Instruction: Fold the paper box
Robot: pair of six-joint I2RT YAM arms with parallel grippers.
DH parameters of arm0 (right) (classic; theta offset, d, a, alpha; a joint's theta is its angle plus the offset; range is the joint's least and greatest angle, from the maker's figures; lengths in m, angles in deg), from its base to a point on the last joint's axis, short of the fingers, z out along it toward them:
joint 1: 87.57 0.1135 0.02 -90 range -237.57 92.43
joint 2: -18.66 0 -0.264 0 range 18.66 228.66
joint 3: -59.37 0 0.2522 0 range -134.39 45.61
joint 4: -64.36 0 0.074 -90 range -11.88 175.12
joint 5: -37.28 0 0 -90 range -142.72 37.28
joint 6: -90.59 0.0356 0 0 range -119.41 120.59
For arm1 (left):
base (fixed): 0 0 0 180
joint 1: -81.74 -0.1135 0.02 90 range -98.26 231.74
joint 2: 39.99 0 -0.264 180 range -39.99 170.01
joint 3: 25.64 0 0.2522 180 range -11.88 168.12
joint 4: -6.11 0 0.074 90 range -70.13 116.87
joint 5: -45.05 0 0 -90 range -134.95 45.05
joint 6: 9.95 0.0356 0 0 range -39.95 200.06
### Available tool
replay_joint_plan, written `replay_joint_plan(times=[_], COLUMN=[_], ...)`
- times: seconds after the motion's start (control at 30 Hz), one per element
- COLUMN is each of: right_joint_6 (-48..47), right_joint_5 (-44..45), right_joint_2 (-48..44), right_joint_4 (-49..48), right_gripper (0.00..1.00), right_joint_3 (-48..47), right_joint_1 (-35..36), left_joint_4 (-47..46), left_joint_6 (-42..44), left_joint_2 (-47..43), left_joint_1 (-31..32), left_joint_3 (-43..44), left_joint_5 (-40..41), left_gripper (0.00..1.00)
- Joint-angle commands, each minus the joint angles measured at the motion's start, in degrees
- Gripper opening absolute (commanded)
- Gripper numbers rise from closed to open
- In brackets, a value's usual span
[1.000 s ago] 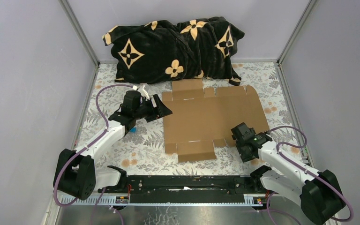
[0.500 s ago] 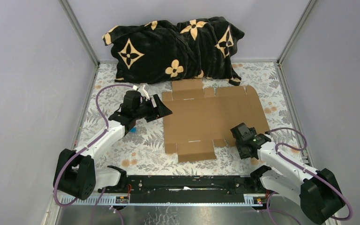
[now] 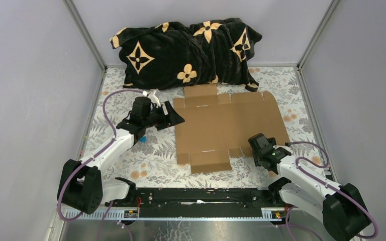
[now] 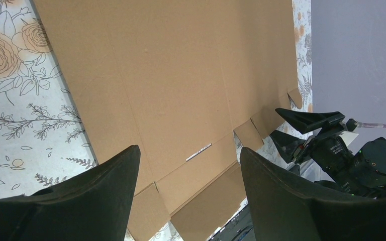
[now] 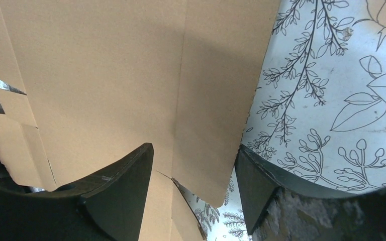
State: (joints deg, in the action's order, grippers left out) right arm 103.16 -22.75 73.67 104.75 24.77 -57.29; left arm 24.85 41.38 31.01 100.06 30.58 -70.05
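Right tool [image 5: 193, 150] over flat, creased brown cardboard paper box [image 5: 105, 75]

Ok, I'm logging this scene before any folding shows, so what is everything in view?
paper box: one, plain brown, lying unfolded and flat at the table's middle
plush cushion: one heap, black with tan flowers, against the far wall
table cover: one, pale with a floral print, under everything
walls: three, grey, left, far and right
cables: two, purple, one on each arm
left arm: white and black, jaws open at the sheet's left edge
right arm: white and black, jaws open over the sheet's near right corner
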Motion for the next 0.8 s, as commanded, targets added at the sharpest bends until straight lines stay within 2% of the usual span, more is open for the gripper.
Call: replay_joint_plan(times=[0.0,0.2,0.37,0.77], right_joint_6=[0.4,-1.4,-3.4,-7.1], right_joint_5=[1.8,4.1,5.9,8.0], right_joint_2=[-1.8,-6.9,-9.6,-8.7], right_joint_4=[4.8,4.7,5.6,2.2], right_gripper=[0.67,0.60,0.59,0.56], right_joint_3=[2.3,2.9,1.7,0.0], right_joint_1=[0.2,0.2,0.2,0.2], left_joint_4=[-0.5,-0.7,-0.8,-0.7], left_joint_6=[1.3,1.2,1.2,1.1], left_joint_2=[0.3,0.6,1.0,1.0], left_joint_1=[-0.2,-0.2,-0.3,-0.2], left_joint_3=[1.8,1.8,1.8,1.5], left_joint_5=[-0.4,-0.5,-0.4,-0.4], left_gripper=[0.80,0.80,0.80,0.80])
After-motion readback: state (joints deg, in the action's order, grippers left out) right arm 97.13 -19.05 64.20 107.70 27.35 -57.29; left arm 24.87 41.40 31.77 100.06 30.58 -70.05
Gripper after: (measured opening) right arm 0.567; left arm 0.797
